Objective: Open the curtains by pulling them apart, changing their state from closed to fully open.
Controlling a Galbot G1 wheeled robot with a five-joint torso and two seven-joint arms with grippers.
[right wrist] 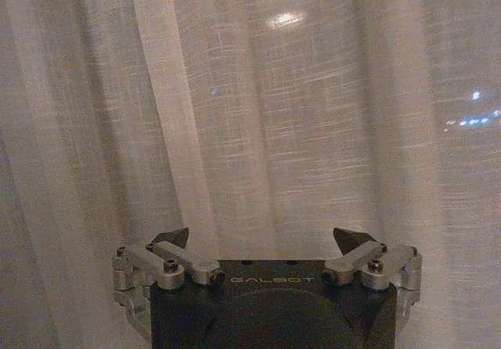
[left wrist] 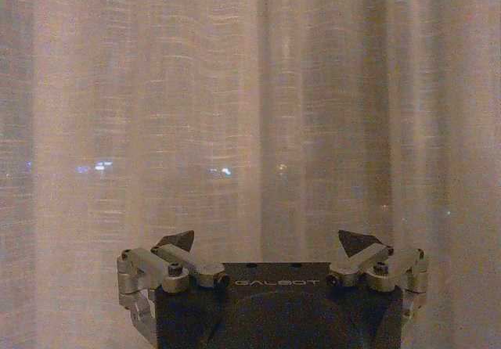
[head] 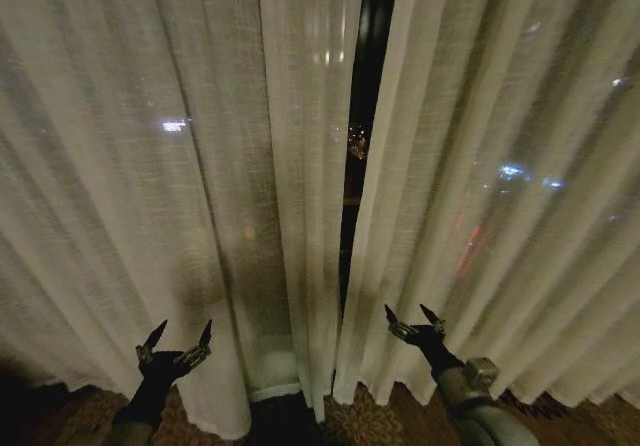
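Curtains: two sheer panels, left panel (head: pixel 150 166) and right panel (head: pixel 500 166), hanging before the robot with a narrow dark gap (head: pixel 362 116) between them.
Gap: only a slit, so the task is hardly begun, I judge.
Left gripper (head: pixel 178 336): low, left of the gap, before the left panel, fingers spread wide, holding nothing.
Right gripper (head: pixel 415 316): low, just right of the gap, jaws wide, empty; it is nearer to the gap.
Key relation: the pleats run vertical; each panel lies ahead of its own gripper.
Hidden: curtain tops are cut off; whether fingertips touch the fabric, I cannot tell.
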